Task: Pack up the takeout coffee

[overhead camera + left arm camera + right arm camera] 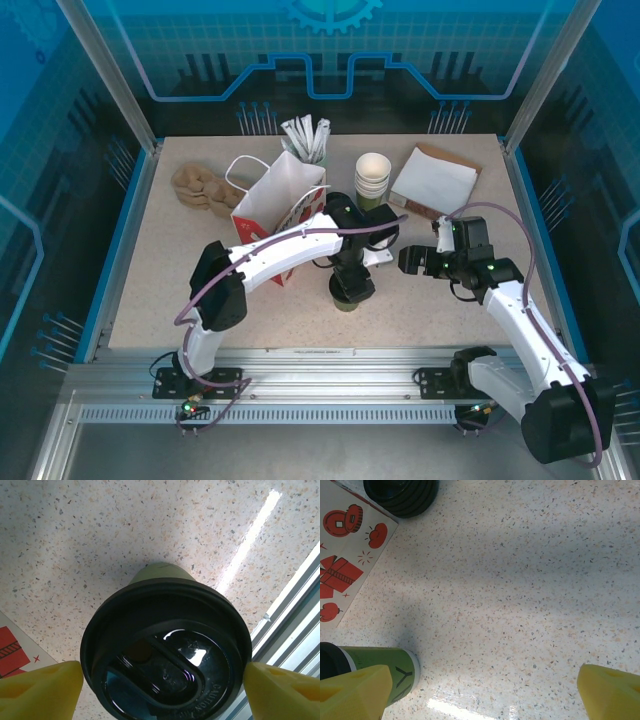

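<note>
The takeout coffee (167, 655) is standing upright on the speckled table (450, 310), near its front middle, black lid on. At far left, toward the back, a tan lumpy pile (200, 187) is lying. Next to it a white paper bag (280, 205) with red prints is standing open. The left gripper (162, 692) is hovering over the coffee, its yellow fingers (40, 690) spreading wide to either side of the lid's rim; whether they are pressing it, I cannot tell. Behind, a stack of cups (373, 178) is standing. The right gripper (482, 695) is hanging wide open over bare table just right of the coffee, holding nothing.
</note>
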`<state>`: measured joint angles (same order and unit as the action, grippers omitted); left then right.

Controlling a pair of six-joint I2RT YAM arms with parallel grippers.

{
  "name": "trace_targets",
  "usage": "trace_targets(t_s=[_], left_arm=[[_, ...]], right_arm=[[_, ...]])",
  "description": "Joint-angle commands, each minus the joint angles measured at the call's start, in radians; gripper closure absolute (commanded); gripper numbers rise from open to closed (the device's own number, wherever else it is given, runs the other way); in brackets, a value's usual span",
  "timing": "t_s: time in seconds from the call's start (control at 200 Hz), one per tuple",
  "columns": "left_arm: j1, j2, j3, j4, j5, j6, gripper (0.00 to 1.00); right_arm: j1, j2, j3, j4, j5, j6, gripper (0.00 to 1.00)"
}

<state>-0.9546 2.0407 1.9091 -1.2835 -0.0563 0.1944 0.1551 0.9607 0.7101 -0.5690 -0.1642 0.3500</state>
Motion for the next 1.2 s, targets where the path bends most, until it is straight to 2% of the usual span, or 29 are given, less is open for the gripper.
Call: trace_targets(t_s=[0.0, 0.305, 1.196], left_arm=[[-0.001, 0.016, 0.032, -0.045, -0.002, 0.025, 0.15], [-0.001, 0.029, 0.043, -0.059, -0.018, 0.026, 0.19], [-0.036, 0.034, 0.064, -0.093, -0.098, 0.007, 0.17]], right_arm=[[-0.019, -0.016, -0.011, -0.021, -0.005, -0.011, 0.03], [-0.021, -0.011, -0.013, -0.014, -0.015, -0.013, 0.03], [-0.021, 0.021, -0.011, -0.006, -0.058, -0.017, 0.04]])
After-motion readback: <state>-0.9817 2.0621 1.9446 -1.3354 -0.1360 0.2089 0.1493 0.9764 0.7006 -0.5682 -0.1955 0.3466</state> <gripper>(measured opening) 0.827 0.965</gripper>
